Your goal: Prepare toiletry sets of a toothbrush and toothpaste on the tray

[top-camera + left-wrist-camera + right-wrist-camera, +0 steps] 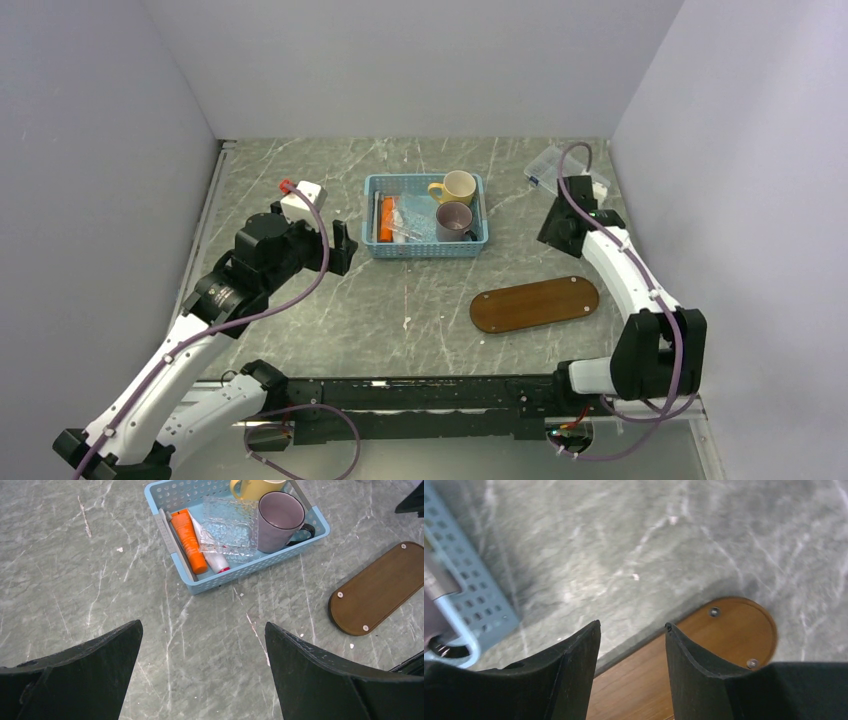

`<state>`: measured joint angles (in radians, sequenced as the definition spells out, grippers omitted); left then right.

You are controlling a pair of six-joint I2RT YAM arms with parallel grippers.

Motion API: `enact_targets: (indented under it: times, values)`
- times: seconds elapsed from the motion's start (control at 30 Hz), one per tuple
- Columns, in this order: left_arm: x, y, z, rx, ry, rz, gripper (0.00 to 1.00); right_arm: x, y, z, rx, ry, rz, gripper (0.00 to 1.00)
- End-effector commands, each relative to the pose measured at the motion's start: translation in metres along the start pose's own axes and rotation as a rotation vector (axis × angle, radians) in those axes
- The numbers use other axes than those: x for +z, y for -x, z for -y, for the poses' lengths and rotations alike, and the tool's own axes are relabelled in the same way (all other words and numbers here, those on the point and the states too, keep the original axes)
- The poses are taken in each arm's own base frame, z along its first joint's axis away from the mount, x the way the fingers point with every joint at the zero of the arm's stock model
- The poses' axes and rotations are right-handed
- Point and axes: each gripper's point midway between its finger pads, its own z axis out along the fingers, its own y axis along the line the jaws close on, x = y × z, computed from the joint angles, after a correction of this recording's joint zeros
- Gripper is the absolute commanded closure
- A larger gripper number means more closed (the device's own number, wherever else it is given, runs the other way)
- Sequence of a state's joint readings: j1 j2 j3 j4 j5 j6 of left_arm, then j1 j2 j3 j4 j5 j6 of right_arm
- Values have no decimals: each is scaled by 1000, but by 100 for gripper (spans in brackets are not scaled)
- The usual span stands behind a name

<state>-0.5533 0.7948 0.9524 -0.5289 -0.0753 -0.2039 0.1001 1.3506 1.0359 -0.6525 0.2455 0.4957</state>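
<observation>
You are starting with nothing on the tray (535,303). It is lying bare, near and to the right of the blue basket (372,215), and the pieces I can make out are all sitting inside that basket. Your left gripper (202,626) is hanging wide open and empty over bare table, just near and left of the basket. Your right gripper (632,627) is parted more narrowly, also holding nothing, with the tray's edge showing between its fingers.

The orange toothpaste (190,540) is lying flat near the basket's left side. What looks like the grey toothbrush (169,535) is lying between it and the left wall. A white toothpaste tube (215,562) is lying on the orange one's right, partly under a clear plastic pack (230,525). I cannot find the whitish brush.

Judging from this, the orange tube is offering the easiest first pick. Come straight down and set your fingers across its width. Watch the left finger, since the brush and wall are leaving it little space.

The grey mug (280,522) and yellow mug (255,487) are filling the basket's right side, so keep clear of them. Lift above the rim before travelling. The table between basket and tray is giving you open room, but the right arm is hanging close to that path.
</observation>
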Motion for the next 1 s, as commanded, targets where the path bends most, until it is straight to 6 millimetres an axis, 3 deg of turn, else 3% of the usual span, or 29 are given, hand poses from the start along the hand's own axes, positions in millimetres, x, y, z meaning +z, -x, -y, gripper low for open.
enact_targets:
  times: [0.0, 0.13, 0.43, 0.63, 0.97]
  values:
    - [-6, 10, 6, 1, -31, 38, 1, -3, 2, 43, 118, -121, 41, 47]
    - [-7, 11, 7, -1, -39, 39, 1, 9, -2, 65, 193, -152, 34, 46]
    - [-9, 13, 10, -2, -51, 52, 1, 35, -17, 97, 326, -174, -15, 31]
    - [-10, 12, 11, -1, -57, 51, 1, 48, -21, 109, 369, -184, -52, 24]
    - [-11, 12, 13, 3, -63, 50, 1, 69, -32, 117, 430, -200, -127, 25]
